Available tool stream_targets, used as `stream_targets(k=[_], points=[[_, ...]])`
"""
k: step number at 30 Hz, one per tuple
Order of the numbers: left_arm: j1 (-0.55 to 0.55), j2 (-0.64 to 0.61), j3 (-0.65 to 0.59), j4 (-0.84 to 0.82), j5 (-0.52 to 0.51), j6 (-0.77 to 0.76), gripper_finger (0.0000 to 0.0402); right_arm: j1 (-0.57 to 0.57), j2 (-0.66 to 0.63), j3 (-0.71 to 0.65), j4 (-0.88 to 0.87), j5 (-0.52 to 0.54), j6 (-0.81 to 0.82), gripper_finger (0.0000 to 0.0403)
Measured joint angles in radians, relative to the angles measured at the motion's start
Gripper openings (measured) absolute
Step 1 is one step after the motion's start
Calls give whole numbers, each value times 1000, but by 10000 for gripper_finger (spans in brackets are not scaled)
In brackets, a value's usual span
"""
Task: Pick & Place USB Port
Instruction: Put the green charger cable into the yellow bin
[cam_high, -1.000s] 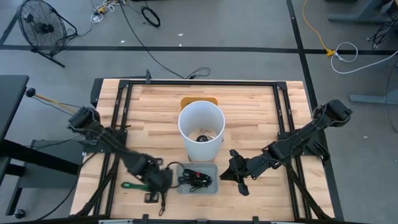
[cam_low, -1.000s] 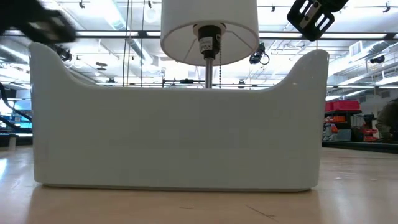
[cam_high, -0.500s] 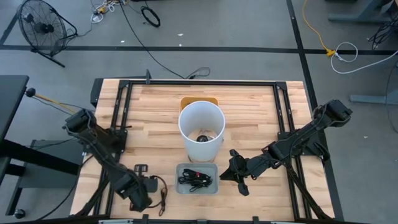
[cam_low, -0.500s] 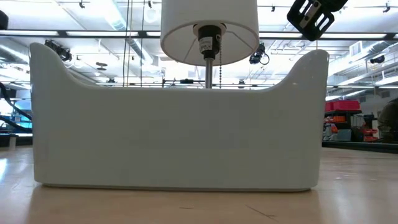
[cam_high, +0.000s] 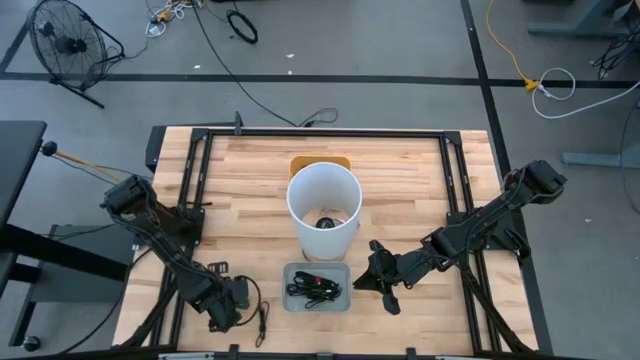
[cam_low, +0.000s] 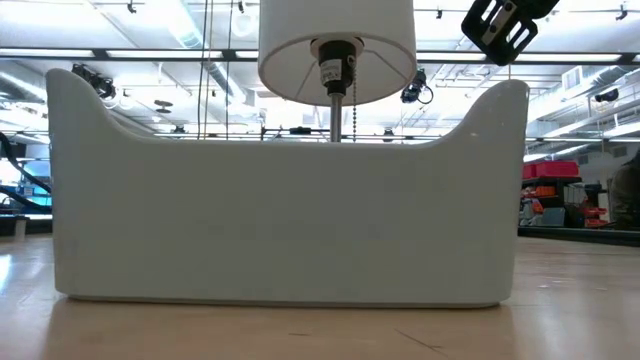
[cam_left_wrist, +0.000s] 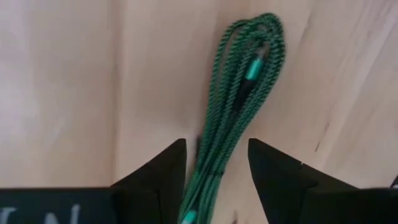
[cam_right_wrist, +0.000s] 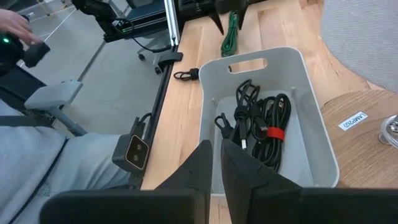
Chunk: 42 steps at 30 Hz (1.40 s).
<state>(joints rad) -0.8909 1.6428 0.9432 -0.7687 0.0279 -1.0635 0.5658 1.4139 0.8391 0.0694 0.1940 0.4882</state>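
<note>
One white lamp (cam_high: 322, 208), one grey bin (cam_right_wrist: 268, 121) just in front of it – black cables (cam_right_wrist: 261, 127) coiled inside. One green braided USB cable (cam_left_wrist: 233, 121), bundled, left of the bin – left gripper (cam_left_wrist: 216, 163) above, jaws apart. Right gripper (cam_right_wrist: 215, 163) beside the bin, jaws nearly together.

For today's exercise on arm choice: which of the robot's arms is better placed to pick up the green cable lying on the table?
Left. The left gripper is open with the green cable between its fingers. The right gripper waits on the bin's far side.
</note>
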Motion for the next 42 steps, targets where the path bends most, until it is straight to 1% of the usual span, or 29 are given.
stream_targets(k=[4,7,11,13,14,17,18,26,28,29,32,36,39,42], points=[[0,0,-56,105,22,1,188,0,0,0,1,0,0,38],[0,-1,-83,117,16,1,187,0,0,0,1,0,0,38],[-2,-5,-117,126,-20,1,171,0,0,0,1,0,0,38],[1,-5,-122,127,-21,-4,148,0,0,0,1,0,0,38],[3,-5,-123,127,-24,-4,130,0,0,0,1,0,0,38],[4,-4,-122,130,-35,4,43,0,0,0,1,0,0,38],[4,-4,-120,127,-42,4,27,0,0,0,1,0,0,38],[14,-17,-121,75,-111,1,24,0,0,0,1,0,0,38],[25,-36,-124,68,-152,1,24,0,0,0,2,0,0,38],[31,-48,-126,49,-190,3,24,0,0,0,2,0,0,38],[54,-89,-99,-53,-294,11,24,0,0,0,2,0,0,38],[91,-140,-45,-226,-397,37,24,0,0,0,2,0,0,38],[141,-184,-8,-276,-520,104,22,0,0,0,2,0,0,38],[219,-231,1,-313,-593,188,22,0,0,0,2,0,0,38]])
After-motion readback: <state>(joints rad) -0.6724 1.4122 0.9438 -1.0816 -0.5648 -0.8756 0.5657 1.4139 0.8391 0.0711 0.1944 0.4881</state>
